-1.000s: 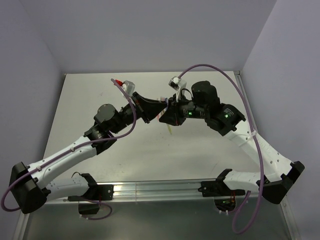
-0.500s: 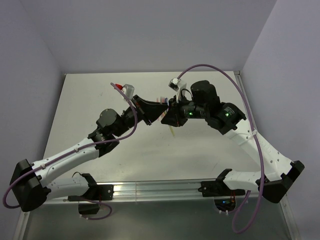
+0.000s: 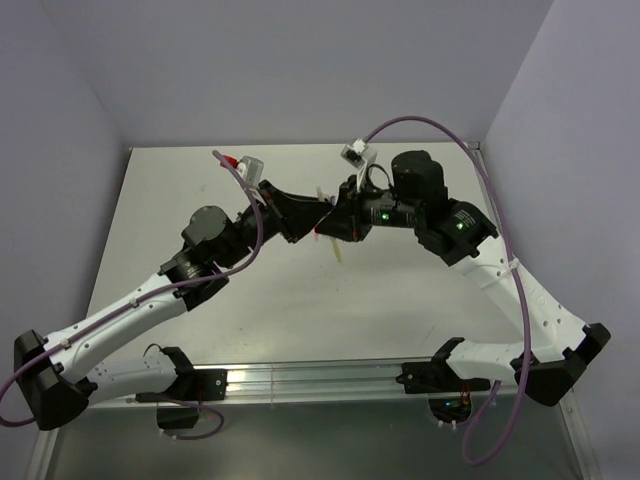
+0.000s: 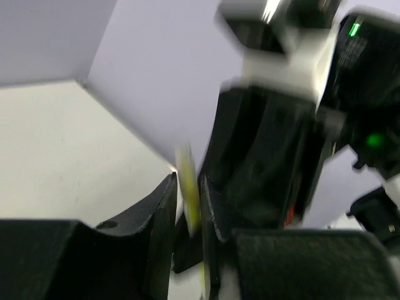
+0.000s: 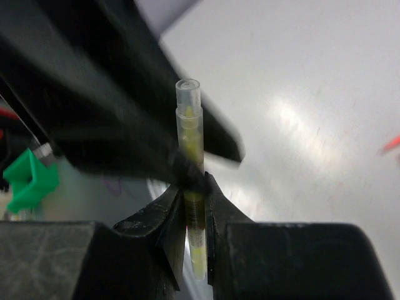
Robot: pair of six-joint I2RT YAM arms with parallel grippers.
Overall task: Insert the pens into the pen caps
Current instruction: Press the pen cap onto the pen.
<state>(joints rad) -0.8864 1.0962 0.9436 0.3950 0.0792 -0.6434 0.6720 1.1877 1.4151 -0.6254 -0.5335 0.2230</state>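
Observation:
Both grippers meet above the middle of the table [image 3: 200, 180]. My right gripper [image 5: 195, 181] is shut on a yellow pen [image 5: 189, 134], which stands up out of its jaws with a clear tubular end piece [image 5: 188, 94] on top. My left gripper [image 4: 187, 181] reaches in from the other side, and its dark fingers [image 5: 125, 134] cross the pen just above the right jaws. In the blurred left wrist view the yellow pen [image 4: 186, 165] sits between the left jaws, with a sliver of light on its left side. From above, the left gripper [image 3: 318, 210] and right gripper [image 3: 330, 222] overlap.
The pale yellow end of the held pen sticks out just below the meeting point, clear of the table. A red pen [image 5: 391, 144] lies blurred at the right edge of the right wrist view. Grey walls close the table on three sides.
Both wrists have shifted slightly up and toward the back, still joined at the pen. The left arm's elbow has swung left. The left jaws have eased apart a little.

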